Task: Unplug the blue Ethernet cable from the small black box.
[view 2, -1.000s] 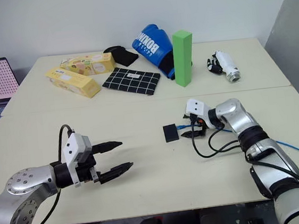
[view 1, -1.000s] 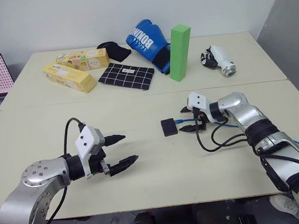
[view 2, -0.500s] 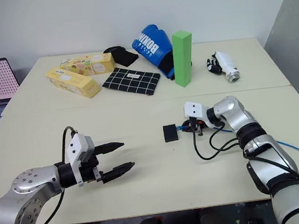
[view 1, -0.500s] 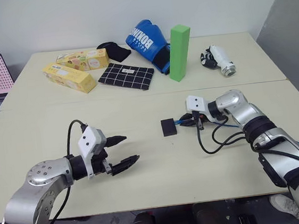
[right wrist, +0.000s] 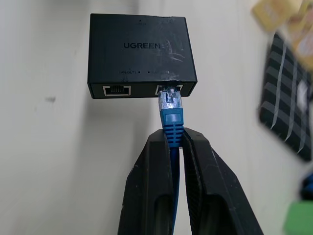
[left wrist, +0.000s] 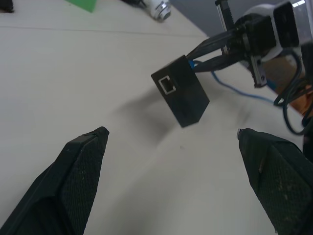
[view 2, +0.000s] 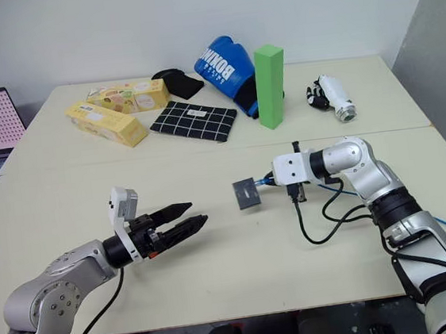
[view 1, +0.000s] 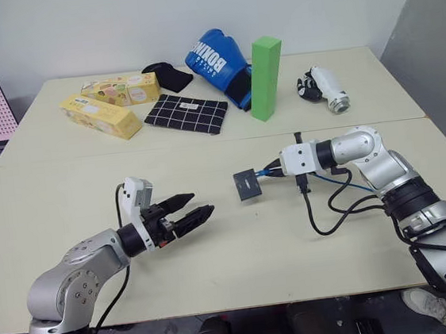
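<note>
1. A pale table [view 1: 216, 255] fills the room's foreground. Along its far side lie yellow boxes [view 1: 102, 116], a black cloth with white grid lines [view 1: 187, 113], a blue boxing glove [view 1: 216, 60] and an upright green block [view 1: 265, 78], all well apart from the work.

2. The robot's right gripper [right wrist: 177, 147] reaches in from the right and is closed on the blue Ethernet cable [right wrist: 172, 128], pinching it just behind the clear plug. The rest of the cable trails away along the right arm toward the table's right edge.

3. The left gripper [view 1: 190, 215] hovers low over the table on the left with its two black fingers spread wide, holding nothing. It points toward the box but is well apart from it.

4. The small black box [view 1: 247, 185] sits near the middle of the table. It looks tilted and lifted off the surface, hanging from the plug; a soft shadow lies under it in the left wrist view.

5. In the right wrist view the plug is still seated in one of the box's two side ports; the other port is empty.

6. Progress, as I judge it: the cable is gripped, but the unplugging itself is not yet done. The box probably needs holding steady, likely by the open left gripper, before the plug can be pulled free.
</note>
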### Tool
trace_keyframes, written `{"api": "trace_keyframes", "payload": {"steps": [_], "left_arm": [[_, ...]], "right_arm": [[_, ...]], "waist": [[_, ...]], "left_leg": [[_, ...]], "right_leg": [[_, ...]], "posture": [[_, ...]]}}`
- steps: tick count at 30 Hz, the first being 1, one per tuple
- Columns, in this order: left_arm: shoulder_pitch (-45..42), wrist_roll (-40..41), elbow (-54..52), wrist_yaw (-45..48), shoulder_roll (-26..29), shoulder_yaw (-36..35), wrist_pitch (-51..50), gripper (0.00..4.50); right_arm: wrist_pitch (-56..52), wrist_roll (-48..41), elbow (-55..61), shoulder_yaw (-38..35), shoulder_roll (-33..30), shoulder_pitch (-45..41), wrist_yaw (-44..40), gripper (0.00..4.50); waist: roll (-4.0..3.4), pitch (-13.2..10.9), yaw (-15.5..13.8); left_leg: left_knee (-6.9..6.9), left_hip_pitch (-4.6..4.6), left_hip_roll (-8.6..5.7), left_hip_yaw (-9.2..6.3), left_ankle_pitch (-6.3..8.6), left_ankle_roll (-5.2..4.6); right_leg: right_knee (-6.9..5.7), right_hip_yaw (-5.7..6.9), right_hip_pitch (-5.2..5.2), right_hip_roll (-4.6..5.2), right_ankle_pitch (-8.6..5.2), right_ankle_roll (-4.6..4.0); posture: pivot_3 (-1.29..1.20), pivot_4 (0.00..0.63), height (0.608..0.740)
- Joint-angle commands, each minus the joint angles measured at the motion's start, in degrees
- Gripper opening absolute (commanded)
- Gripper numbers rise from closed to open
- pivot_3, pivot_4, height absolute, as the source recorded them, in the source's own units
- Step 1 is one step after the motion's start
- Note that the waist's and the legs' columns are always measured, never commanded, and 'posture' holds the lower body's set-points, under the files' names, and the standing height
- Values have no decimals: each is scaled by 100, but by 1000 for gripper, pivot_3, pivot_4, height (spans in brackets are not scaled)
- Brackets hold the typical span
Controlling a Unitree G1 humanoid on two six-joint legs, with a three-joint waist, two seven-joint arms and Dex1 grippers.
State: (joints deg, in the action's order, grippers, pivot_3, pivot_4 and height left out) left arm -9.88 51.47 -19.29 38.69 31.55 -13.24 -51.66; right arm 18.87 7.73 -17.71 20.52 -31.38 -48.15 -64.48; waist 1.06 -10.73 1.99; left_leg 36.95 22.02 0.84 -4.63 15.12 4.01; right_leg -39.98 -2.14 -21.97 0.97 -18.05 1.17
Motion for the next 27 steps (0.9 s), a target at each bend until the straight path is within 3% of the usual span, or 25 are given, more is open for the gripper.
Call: {"api": "trace_keyframes", "payload": {"steps": [1, 11, 14, 16, 27], "left_arm": [[-228, 355, 13, -268, -160, -124, -189, 4500], [-377, 786, 151, -381, -472, -105, -292, 4500], [-368, 929, 147, -322, -473, -115, -310, 4078], [-354, 1041, 141, -295, -463, -138, -321, 3499], [-257, 1289, 165, -364, -371, -189, -364, 1333]], "right_arm": [[-56, -19, 708, -41, 70, -42, 99, 57], [-306, -128, 1385, -3, 190, -90, 96, 56], [-323, -129, 1455, -3, 212, -96, 113, 56], [-318, -121, 1478, -2, 234, -100, 136, 56], [-60, 16, 1369, -38, 265, -130, 388, 54]], "waist": [[1, 0, -5], [2, 1, -15], [2, 1, -14], [1, 1, -12], [2, 1, -13]], "left_leg": [[0, 0, 0, 0, 0, 0], [1, 0, -2, -2, -3, 5], [1, 0, -3, -2, -3, 6], [1, 0, -4, -2, -8, 14], [1, 0, -4, -1, -8, 14]], "right_leg": [[0, 0, 0, 1, 0, 0], [1, 0, 1, 7, 0, 0], [1, -1, 1, 7, 0, 0], [1, -1, 1, 7, 0, 0], [2, -1, 1, 7, 0, 0]], "posture": [[0, 150, 740], [0, 150, 740], [0, 150, 740], [0, 150, 740], [0, 150, 740]]}}
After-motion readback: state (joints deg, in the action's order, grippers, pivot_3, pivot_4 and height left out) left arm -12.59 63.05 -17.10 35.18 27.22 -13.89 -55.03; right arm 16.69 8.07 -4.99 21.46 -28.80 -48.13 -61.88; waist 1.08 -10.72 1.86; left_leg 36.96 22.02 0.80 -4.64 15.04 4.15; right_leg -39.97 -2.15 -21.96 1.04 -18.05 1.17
